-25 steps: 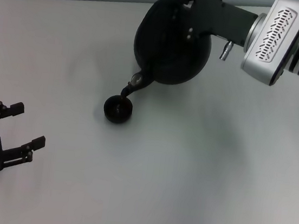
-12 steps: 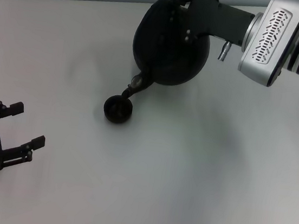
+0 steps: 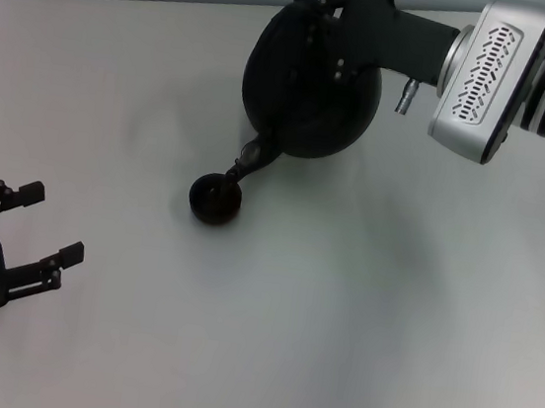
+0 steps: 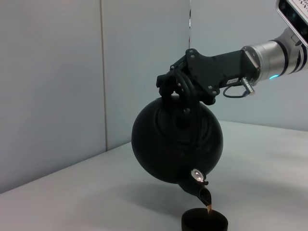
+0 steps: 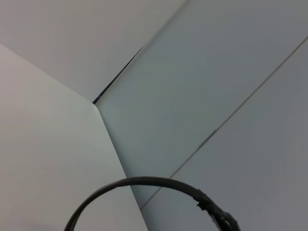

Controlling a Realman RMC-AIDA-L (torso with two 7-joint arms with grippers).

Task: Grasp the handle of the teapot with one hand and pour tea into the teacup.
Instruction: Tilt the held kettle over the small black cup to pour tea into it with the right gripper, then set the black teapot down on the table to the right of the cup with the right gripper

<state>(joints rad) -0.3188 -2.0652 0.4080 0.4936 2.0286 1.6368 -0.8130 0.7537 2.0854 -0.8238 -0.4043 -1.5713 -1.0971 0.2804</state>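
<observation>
Our right gripper [image 4: 175,86] clamped on the handle [image 5: 144,185], teapot [image 3: 306,89] tipped over teacup [image 3: 215,199], tea stream only in left wrist view, left gripper [image 3: 35,235] spread, idle.

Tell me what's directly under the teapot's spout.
The teacup stands under the spout of the tilted teapot, a thin tea stream falling in. Its fill level is hidden.

From where I'm driving this, my right gripper [image 3: 322,6] has crept a bit further left and down over the last second, dragging the teapot [image 3: 312,84] along. The pot's tipped slightly more now, so its spout [image 3: 248,157] sits closer over the teacup [image 3: 215,200] than before.
</observation>
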